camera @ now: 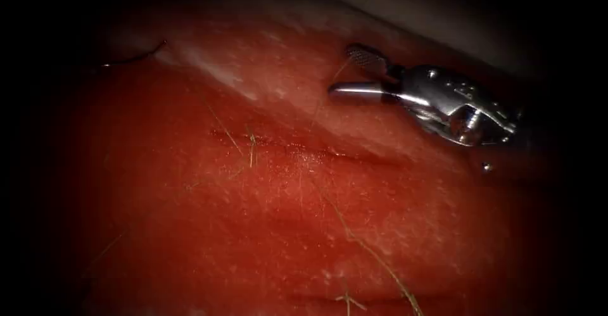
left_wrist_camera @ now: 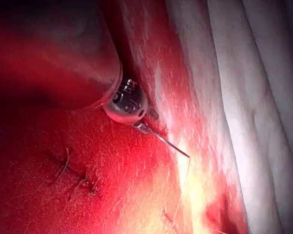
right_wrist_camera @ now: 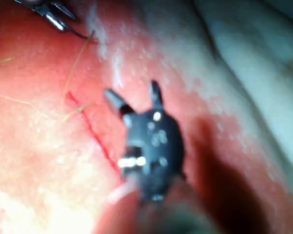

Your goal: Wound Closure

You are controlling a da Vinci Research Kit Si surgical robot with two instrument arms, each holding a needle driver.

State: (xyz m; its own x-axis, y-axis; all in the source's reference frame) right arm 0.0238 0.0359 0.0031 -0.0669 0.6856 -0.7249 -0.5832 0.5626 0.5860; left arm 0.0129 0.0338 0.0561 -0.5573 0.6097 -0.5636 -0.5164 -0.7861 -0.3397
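Observation:
The tissue (camera: 266, 227) carries a shallow cut (camera: 304, 152) running across the endoscope view. My right tool (camera: 356, 73) hovers beyond the cut's right part, jaws open and holding nothing; the same tool (right_wrist_camera: 135, 96) stands spread beside the cut (right_wrist_camera: 95, 134). My left tool (left_wrist_camera: 142, 125) is shut on the curved needle (left_wrist_camera: 166, 141) near one end. The needle lies above the surface, not in the tissue. It appears as a dark arc (camera: 134, 56) far left of the cut. Thread (left_wrist_camera: 184, 185) trails from the needle's free end, and thread (camera: 326, 94) also passes the right tool's tips.
Tied stitches with short cut ends (left_wrist_camera: 80, 181) sit on the red tissue near the left tool. Loose thread ends (camera: 373, 256) lie across the near tissue. A pale skin edge (camera: 215, 69) runs along the far side, with white drape (left_wrist_camera: 253, 97) beyond.

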